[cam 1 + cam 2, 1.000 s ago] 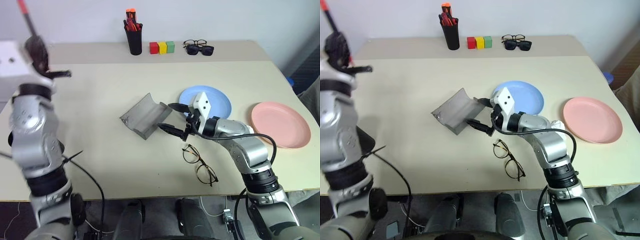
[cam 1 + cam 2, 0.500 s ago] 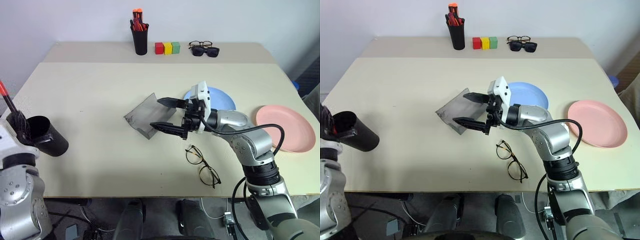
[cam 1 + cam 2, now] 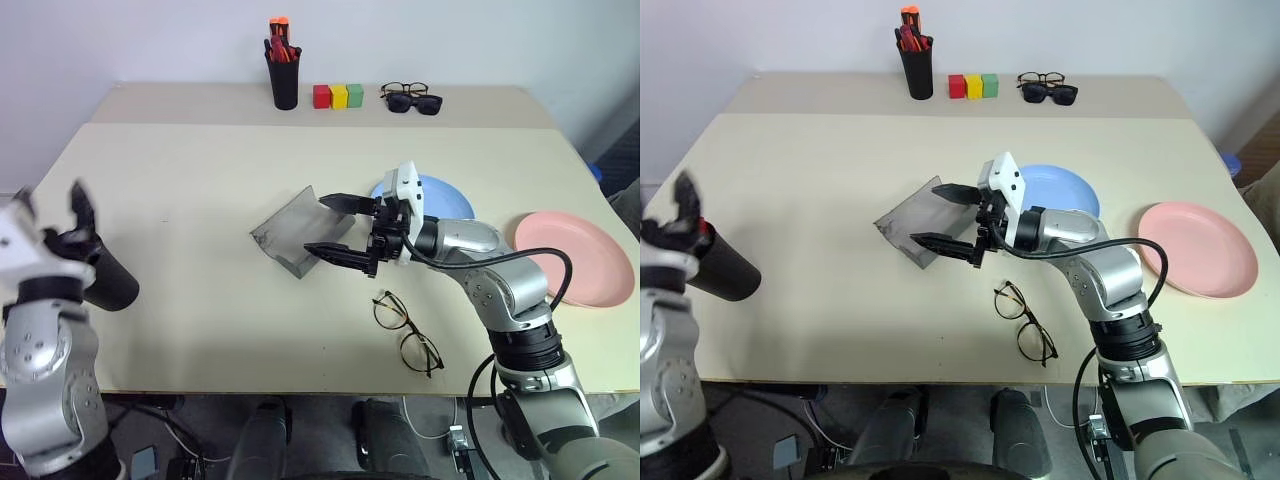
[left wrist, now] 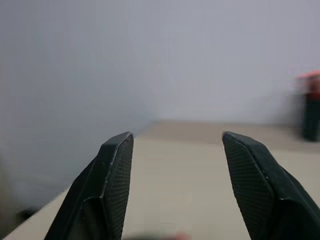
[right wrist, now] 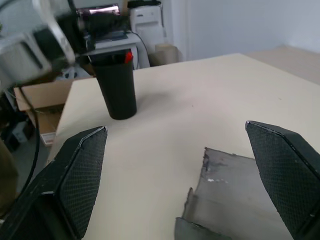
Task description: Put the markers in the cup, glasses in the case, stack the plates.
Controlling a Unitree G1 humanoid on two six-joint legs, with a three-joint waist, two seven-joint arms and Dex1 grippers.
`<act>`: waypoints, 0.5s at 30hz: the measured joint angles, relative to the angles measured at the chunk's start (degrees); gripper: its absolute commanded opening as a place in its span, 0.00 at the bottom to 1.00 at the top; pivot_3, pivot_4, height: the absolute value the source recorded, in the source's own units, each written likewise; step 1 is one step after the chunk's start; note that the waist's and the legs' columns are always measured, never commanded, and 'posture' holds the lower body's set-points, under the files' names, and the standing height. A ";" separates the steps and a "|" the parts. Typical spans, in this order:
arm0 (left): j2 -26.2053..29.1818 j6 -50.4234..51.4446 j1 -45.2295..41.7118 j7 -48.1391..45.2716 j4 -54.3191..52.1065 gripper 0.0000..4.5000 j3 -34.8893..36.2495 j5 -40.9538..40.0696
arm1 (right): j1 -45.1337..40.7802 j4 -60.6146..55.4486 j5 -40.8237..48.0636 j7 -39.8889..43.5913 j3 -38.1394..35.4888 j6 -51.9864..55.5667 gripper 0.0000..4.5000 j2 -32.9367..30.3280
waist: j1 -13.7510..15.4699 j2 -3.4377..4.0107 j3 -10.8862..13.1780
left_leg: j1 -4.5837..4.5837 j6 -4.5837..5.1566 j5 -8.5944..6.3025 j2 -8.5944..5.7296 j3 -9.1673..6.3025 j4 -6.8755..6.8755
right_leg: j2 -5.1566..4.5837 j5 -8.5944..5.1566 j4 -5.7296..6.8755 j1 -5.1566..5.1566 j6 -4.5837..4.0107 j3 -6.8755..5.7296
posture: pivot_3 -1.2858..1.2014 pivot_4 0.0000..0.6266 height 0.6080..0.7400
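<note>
Beige table (image 3: 200, 190): left gripper (image 3: 62, 218) hovered just above the cup (image 3: 722, 270) at the left edge, fingers spread and empty, red marker (image 5: 128, 57) tip in the cup. Right gripper (image 3: 952, 214) sat spread wide beside the open case (image 3: 292, 232); glasses (image 3: 405, 325) lay near the front edge, blue plate (image 3: 445, 197) and pink plate (image 3: 580, 252) apart.

Cup (image 3: 722, 272) far left; case (image 3: 293, 234) centre; glasses (image 3: 405, 333) right, nearer; plates (image 3: 578, 255) beyond.
</note>
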 measured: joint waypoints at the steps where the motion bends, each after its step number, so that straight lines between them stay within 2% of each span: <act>1: 1.99 2.68 -1.90 -2.30 -0.65 0.94 -2.74 -2.34 | 0.12 -0.04 -0.27 -0.05 -0.12 -0.04 1.00 -0.68 | -0.05 0.00 0.00 | 0.00 0.00 0.00 -0.02 0.02 0.00 | -0.02 0.00 -0.03 0.02 0.01 0.01 | 0.52 0.24 1.00; 2: 3.85 6.39 -4.26 -4.94 -0.99 0.99 -6.50 -5.21 | 0.55 -0.04 -0.59 -0.14 -0.51 -0.25 1.00 -1.52 | -0.13 0.00 0.00 | 0.01 0.02 -0.01 -0.03 0.02 0.00 | -0.02 0.00 -0.04 0.03 0.01 0.01 | 0.52 0.24 1.00; 4: 6.08 14.14 -7.70 -8.42 -0.44 0.99 -12.59 -10.10 | 1.61 0.00 -1.19 -0.37 -1.05 -0.80 1.00 -3.19 | -0.43 0.04 0.02 | 0.02 0.05 -0.03 -0.01 0.01 -0.03 | 0.00 -0.01 0.00 0.00 0.01 0.01 | 0.52 0.24 1.00; 7: 10.38 22.05 -12.53 -12.99 4.62 0.99 -23.65 -11.18 | 3.68 0.00 -2.57 -0.84 -2.63 -1.56 1.00 -6.06 | -0.90 0.08 0.05 | 0.04 0.06 -0.03 0.06 -0.01 -0.07 | 0.11 -0.06 0.12 -0.07 -0.06 0.03 | 0.52 0.24 1.00; 10: 8.30 29.33 -19.13 -15.07 14.70 0.99 -30.49 -10.83 | 6.01 -0.75 -3.21 -1.60 -4.64 -1.70 1.00 -8.22 | -0.85 0.10 0.06 | 0.05 0.06 -0.03 0.08 -0.02 -0.04 | 0.14 -0.06 0.15 -0.07 -0.07 0.03 | 0.52 0.24 1.00; 13: 8.14 32.08 -23.62 -18.97 22.55 0.99 -37.03 -9.99 | 9.29 -3.58 -3.14 -2.67 -5.66 -1.41 1.00 -9.60 | -0.87 0.08 0.09 | 0.02 0.08 -0.04 0.08 -0.01 -0.06 | 0.13 -0.08 0.10 -0.08 -0.04 0.04 | 0.52 0.24 1.00; 15: 7.90 32.14 -25.04 -21.26 25.93 0.87 -40.10 -8.66 | 11.53 -5.89 -2.99 -3.52 -6.81 -0.88 1.00 -10.22 | -0.80 0.08 0.09 | 0.02 0.08 -0.04 0.09 -0.02 -0.09 | 0.14 -0.10 0.09 -0.11 -0.06 0.04 | 0.52 0.24 1.00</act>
